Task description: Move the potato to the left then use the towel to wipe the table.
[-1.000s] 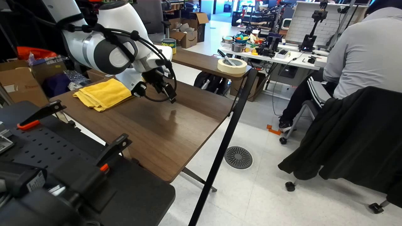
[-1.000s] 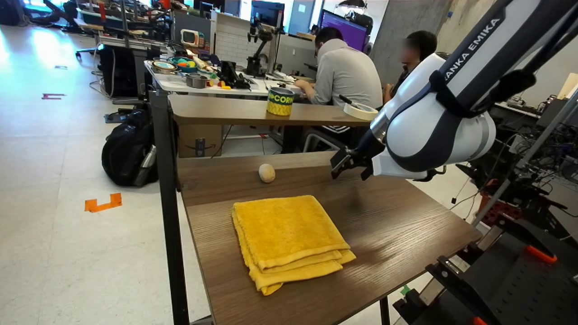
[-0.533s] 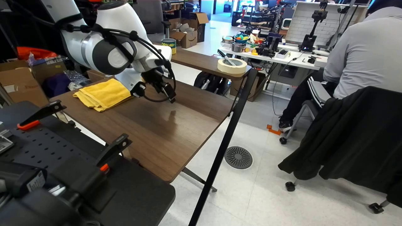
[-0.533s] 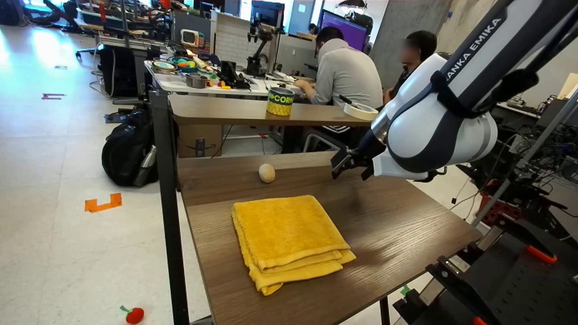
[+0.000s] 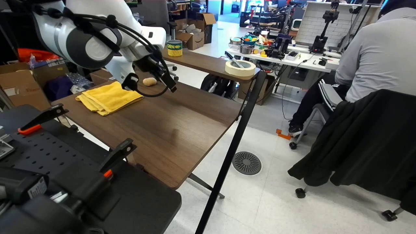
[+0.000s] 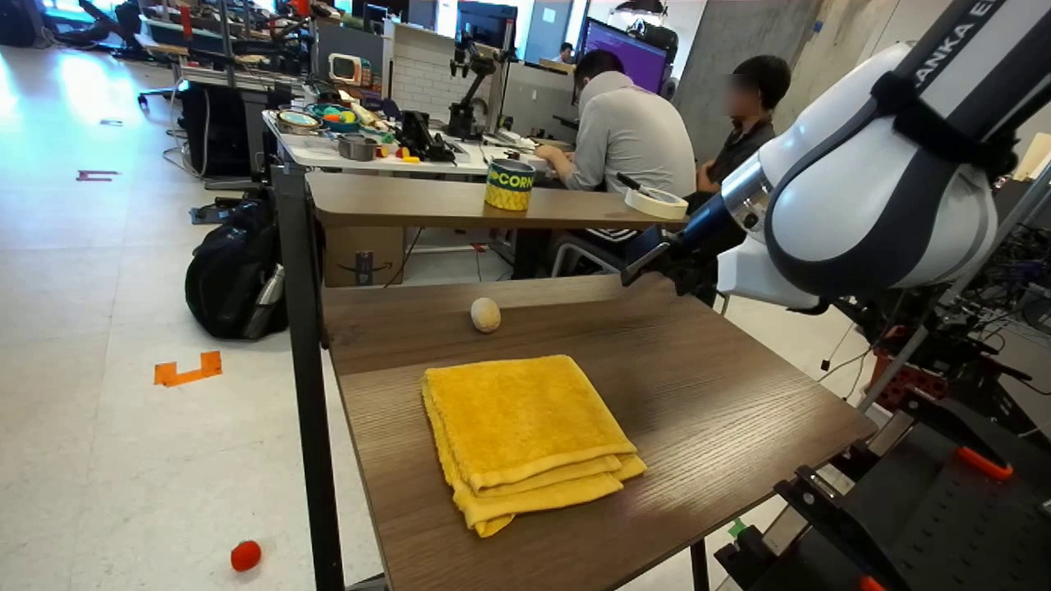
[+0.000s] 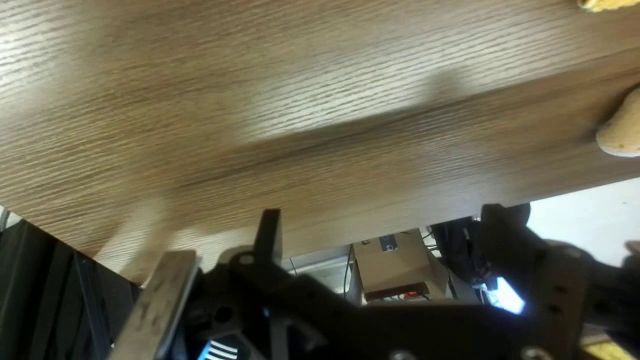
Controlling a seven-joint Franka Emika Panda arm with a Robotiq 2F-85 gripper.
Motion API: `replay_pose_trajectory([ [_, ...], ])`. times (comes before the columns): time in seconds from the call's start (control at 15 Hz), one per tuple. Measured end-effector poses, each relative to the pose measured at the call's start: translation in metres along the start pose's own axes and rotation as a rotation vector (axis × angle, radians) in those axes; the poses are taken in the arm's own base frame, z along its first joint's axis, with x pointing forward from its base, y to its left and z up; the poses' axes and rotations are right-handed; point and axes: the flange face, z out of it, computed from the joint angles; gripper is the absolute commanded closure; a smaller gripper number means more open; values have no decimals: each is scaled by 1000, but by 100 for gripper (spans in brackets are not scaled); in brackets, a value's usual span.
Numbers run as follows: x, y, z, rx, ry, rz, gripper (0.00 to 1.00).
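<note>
A tan potato lies on the brown wooden table (image 6: pixel 722 394). It shows in both exterior views, as the potato (image 5: pixel 149 82) behind the gripper and the potato (image 6: pixel 485 315) beyond the towel. The wrist view cuts the potato (image 7: pixel 622 130) off at the right edge. A folded yellow towel (image 6: pixel 534 427) lies flat near the potato, apart from it. The towel (image 5: pixel 109 97) is partly behind the arm, and only a corner of the towel (image 7: pixel 607 4) shows in the wrist view. My gripper (image 7: pixel 382 214) is open and empty, with its fingers wide apart. The gripper (image 6: pixel 657 271) hovers above the table, away from potato and towel.
A raised shelf (image 6: pixel 394 197) runs along the table's far side, carrying a corn can (image 6: pixel 509 185) and a tape roll (image 6: pixel 655 203) with a marker. A black post (image 5: pixel 227 152) stands at a table corner. Black clamps (image 5: pixel 118 154) sit at the near edge. A red object (image 6: pixel 245 556) lies on the floor.
The gripper has risen. The potato, earlier hidden by the arm in an exterior view, now shows there. A red object has appeared on the floor.
</note>
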Motion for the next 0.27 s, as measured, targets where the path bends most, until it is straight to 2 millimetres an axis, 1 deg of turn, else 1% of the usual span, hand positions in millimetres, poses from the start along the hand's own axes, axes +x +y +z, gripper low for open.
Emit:
replay_pose_trajectory([
  [0.13,1,2,-10,4,1,6,0],
  [0.27,1,3,-13,4,-1,7,0],
])
